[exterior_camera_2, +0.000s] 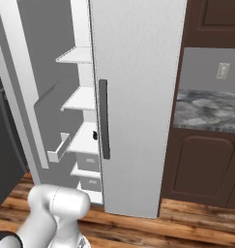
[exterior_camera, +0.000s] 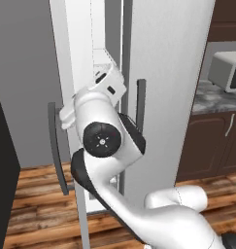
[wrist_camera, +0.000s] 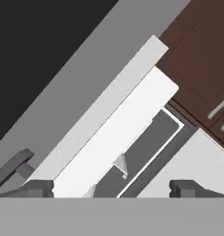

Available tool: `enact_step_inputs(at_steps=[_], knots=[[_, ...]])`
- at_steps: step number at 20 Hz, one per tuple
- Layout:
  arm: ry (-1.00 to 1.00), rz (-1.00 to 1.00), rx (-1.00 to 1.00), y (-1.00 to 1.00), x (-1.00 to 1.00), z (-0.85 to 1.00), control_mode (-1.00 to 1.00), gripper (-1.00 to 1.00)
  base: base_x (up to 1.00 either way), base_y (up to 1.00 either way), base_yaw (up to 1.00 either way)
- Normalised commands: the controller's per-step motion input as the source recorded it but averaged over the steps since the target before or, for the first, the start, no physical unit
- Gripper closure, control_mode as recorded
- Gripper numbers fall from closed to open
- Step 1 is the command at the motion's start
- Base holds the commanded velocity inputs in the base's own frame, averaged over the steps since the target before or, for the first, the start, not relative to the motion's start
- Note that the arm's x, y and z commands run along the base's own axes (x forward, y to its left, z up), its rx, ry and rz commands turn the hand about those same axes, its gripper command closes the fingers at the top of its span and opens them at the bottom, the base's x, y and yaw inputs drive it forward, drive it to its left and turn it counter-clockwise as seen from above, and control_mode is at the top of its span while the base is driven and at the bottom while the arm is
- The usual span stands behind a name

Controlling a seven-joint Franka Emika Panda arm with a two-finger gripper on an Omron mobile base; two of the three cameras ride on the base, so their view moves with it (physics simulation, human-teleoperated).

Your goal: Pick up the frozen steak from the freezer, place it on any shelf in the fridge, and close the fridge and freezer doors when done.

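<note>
The freezer (exterior_camera_2: 82,99) stands open, its white shelves and lower drawers showing. Its narrow door (exterior_camera_2: 20,92) swings out to the left with a bin on its inner side, and its edge (exterior_camera: 80,44) rises just left of my hand. The frozen steak is in view: the small black lump (exterior_camera_2: 95,135) on a white freezer shelf. The fridge door (exterior_camera_2: 138,97) is shut, so the shelf inside is hidden; its dark bar handle (exterior_camera: 140,109) sits right of my wrist. My gripper (wrist_camera: 112,189) is open with nothing between its fingertips, raised at the freezer opening.
Dark brown cabinets (exterior_camera_2: 206,164) and a marbled counter (exterior_camera_2: 208,109) stand right of the fridge, with a grey appliance (exterior_camera: 227,73) on the counter. A black panel (exterior_camera: 3,175) borders the left. Wood floor (exterior_camera: 37,194) lies in front.
</note>
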Motion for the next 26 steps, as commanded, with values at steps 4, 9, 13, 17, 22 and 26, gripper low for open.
enact_step_inputs(at_steps=[4,9,13,17,22,26], knots=[[0.00,-0.13,-0.24,0.94,0.70,-0.03,-1.00,-1.00,0.00,0.00,0.00],[0.01,-0.13,-0.22,0.89,0.81,-0.24,-1.00,-1.00,0.00,0.00,0.00],[0.05,-0.13,-0.19,0.70,0.91,-0.32,-1.00,-1.00,0.00,0.00,0.00],[0.07,-0.12,-0.11,0.21,0.87,-0.17,-1.00,-1.00,0.00,0.00,0.00],[0.06,-0.08,-0.01,0.00,0.89,-0.08,-1.00,-1.00,0.00,0.00,0.00],[0.07,-0.05,0.00,-0.03,0.90,-0.07,-1.00,-1.00,0.00,0.00,0.00]])
